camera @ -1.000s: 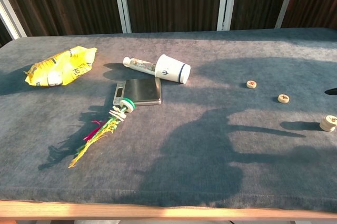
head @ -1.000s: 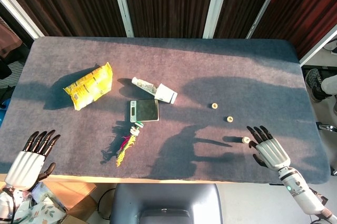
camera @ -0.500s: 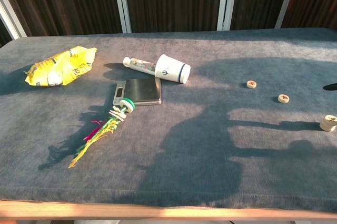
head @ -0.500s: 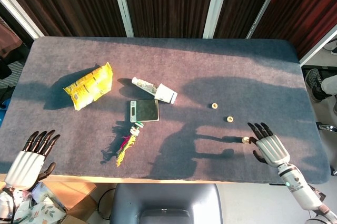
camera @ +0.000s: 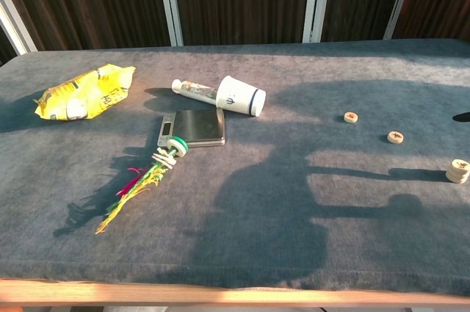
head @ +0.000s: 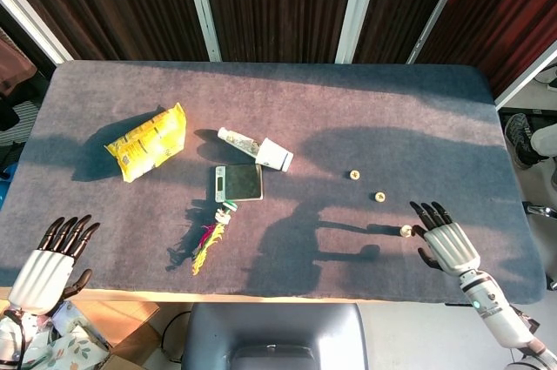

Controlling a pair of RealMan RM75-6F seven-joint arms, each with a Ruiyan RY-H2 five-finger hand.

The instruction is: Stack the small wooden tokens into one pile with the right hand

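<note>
Two single wooden tokens lie on the grey table: one (head: 354, 175) (camera: 352, 117) farther back, another (head: 379, 197) (camera: 395, 136) nearer the right. A short pile of tokens (head: 406, 232) (camera: 458, 170) stands near the right front. My right hand (head: 446, 240) hovers just right of that pile, fingers spread, holding nothing; the chest view shows only a dark fingertip of it. My left hand (head: 50, 259) hangs off the table's front left corner, fingers extended and empty.
A yellow snack bag (head: 148, 141) lies at the left. A tipped white cup (head: 275, 156) with a tube (head: 237, 139), a small scale (head: 238, 183) and a tasselled toy (head: 211, 236) occupy the middle. The table's front edge (camera: 235, 291) runs close below.
My right hand has barely moved and is still just beside the pile. The tokens and the left hand have not moved.
</note>
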